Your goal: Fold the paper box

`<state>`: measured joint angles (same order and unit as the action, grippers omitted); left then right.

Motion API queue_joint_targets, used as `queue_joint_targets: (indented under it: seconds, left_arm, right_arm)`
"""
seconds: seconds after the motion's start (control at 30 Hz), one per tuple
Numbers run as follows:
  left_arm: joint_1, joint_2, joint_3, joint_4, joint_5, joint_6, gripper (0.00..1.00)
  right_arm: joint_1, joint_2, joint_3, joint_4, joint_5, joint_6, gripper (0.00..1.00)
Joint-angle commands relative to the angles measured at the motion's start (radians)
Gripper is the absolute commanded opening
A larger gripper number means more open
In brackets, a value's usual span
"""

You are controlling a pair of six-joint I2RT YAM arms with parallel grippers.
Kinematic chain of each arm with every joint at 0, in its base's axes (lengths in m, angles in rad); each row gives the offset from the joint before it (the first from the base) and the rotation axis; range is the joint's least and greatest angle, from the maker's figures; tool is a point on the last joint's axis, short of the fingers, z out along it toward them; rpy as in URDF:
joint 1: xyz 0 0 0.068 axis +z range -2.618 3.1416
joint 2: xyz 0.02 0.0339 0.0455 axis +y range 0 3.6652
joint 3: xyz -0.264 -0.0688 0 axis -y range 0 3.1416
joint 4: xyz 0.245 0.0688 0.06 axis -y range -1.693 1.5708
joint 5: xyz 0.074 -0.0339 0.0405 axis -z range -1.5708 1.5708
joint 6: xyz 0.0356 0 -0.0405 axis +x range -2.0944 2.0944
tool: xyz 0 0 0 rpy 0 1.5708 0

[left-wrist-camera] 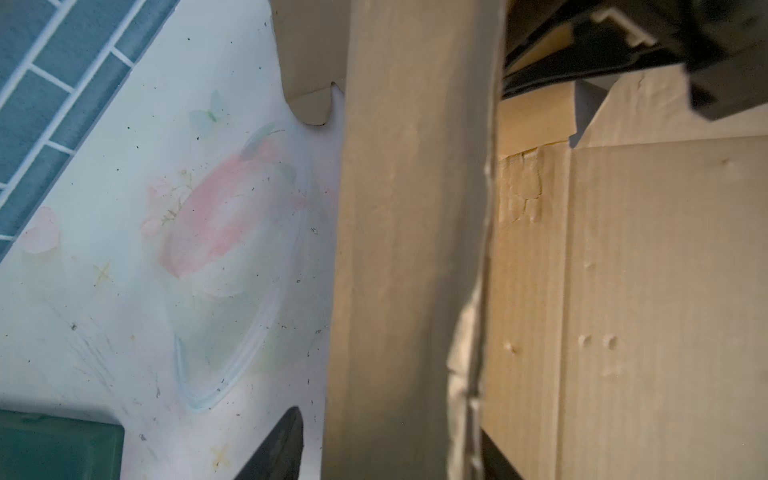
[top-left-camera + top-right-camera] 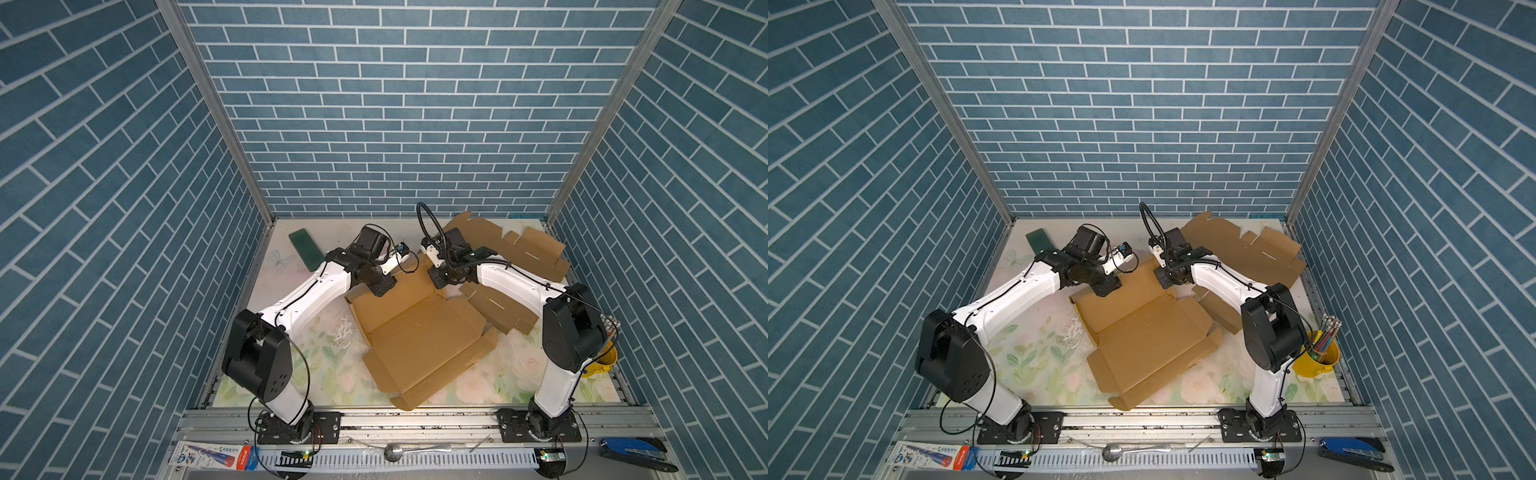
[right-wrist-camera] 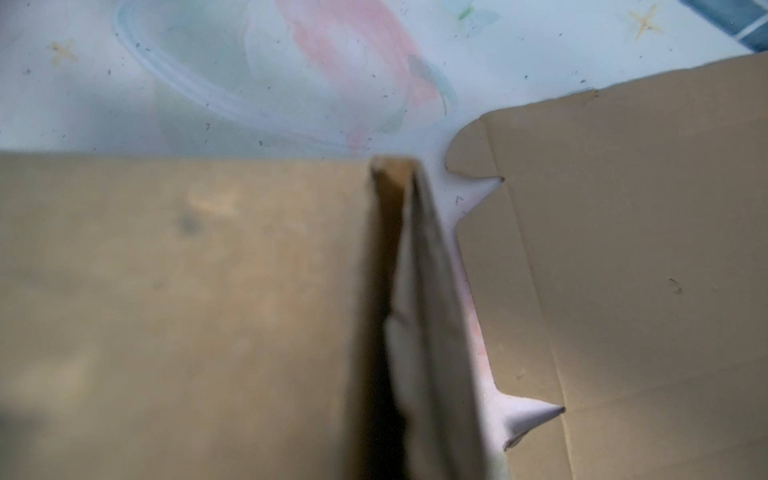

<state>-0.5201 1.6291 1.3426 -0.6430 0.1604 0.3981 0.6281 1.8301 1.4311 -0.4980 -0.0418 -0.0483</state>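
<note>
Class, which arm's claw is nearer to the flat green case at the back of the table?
Left. In both top views the left claw hangs over the cardboard, to the right of the green case; the right claw is farther right, beyond the left one.

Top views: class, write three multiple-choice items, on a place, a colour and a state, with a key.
1. Where on the flowered table is the dark green flat rectangular case? A far left corner; B near right corner; C on the cardboard.
2. What colour is the small bucket of pencils? A red; B yellow; C white.
3. The large brown cardboard box blank in the middle is: A closed up; B mostly opened out flat; C rolled up.
Key: 1A, it lies far back on the left; 2B, its wall is yellow; 3B, its panels lie spread.
</note>
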Motion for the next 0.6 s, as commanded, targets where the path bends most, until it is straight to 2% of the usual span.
queue_joint_targets:
  seconds: [0.0,0.13,0.27,0.43,0.5,0.57]
  left_arm:
    - [0.012,0.041,0.018,-0.02,-0.014,-0.023,0.51]
    - [0.027,0.076,0.008,-0.041,-0.004,-0.052,0.41]
    - [0.048,0.077,-0.034,-0.028,0.011,-0.086,0.35]
    - [0.08,0.087,-0.064,-0.02,0.049,-0.171,0.29]
    - [0.097,0.095,-0.078,-0.012,0.074,-0.217,0.27]
    - [0.103,0.105,-0.097,-0.004,0.088,-0.261,0.25]
  right_arm:
    - [-0.002,0.027,0.091,-0.094,-0.04,-0.023,0.05]
    - [-0.004,0.042,0.141,-0.162,-0.063,-0.005,0.1]
    - [-0.003,0.053,0.17,-0.213,-0.1,0.009,0.21]
    - [-0.004,0.041,0.211,-0.277,-0.154,0.033,0.51]
    - [-0.004,0.013,0.213,-0.276,-0.177,0.053,0.6]
    - [-0.006,-0.016,0.218,-0.268,-0.194,0.074,0.64]
